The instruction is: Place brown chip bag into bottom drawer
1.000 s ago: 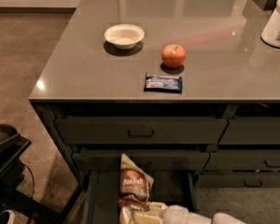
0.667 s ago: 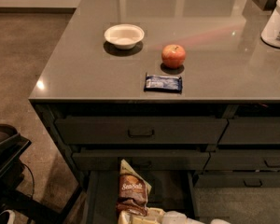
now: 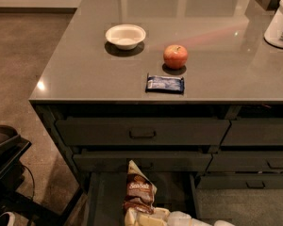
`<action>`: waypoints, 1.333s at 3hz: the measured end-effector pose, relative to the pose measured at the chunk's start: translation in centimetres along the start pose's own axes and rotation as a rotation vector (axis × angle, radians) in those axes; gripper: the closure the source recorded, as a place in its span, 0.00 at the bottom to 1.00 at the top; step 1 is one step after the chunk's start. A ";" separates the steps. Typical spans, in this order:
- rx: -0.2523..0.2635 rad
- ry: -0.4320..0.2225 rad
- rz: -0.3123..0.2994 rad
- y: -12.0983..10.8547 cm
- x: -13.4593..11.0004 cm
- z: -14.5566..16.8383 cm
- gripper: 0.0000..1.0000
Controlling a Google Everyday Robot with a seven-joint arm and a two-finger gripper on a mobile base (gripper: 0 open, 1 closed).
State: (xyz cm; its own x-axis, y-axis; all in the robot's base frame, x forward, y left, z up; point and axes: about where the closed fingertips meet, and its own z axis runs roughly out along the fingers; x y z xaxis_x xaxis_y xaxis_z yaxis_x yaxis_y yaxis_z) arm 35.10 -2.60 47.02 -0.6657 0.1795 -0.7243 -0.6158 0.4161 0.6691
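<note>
Fingers [image 3: 155, 215] of pale cream plastic are clenched on the lower end of the brown chip bag [image 3: 139, 189], at the very bottom edge of the view. Compared with a second ago, the gripper [image 3: 148, 217] has sunk a little lower and the white arm [image 3: 191, 219] behind it shows less of itself. The bag has come down slightly with it. Everything on the counter [image 3: 85, 74] lies as before.

Only rounded white casing of the arm shows, entering from the lower right, with the gripper reaching left toward the bag.

The bag stands nearly upright inside the open bottom drawer [image 3: 101, 197], its crinkled foil dark brown with a pale top edge and white lettering. That drawer is flat, dark grey metal, pulled out beneath two closed drawers with black handles.

On the smooth, glossy grey counter sit a shallow white bowl [image 3: 125, 36], a round red apple [image 3: 175, 56] and a small flat blue wrapper [image 3: 165, 83] just in front of the apple. A white container [image 3: 280, 20] stands at the far right edge.
</note>
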 end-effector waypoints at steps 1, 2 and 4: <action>0.003 -0.042 0.061 -5.2 0.5 -0.5 1.00; 0.008 -0.068 0.113 -9.7 1.4 -1.0 1.00; 0.070 -0.143 0.272 -16.5 6.7 -0.3 1.00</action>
State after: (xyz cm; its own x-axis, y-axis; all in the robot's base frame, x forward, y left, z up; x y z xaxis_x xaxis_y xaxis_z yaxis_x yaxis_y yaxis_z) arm 40.69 -8.52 31.19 -0.7331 0.4137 -0.5398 -0.3898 0.3949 0.8320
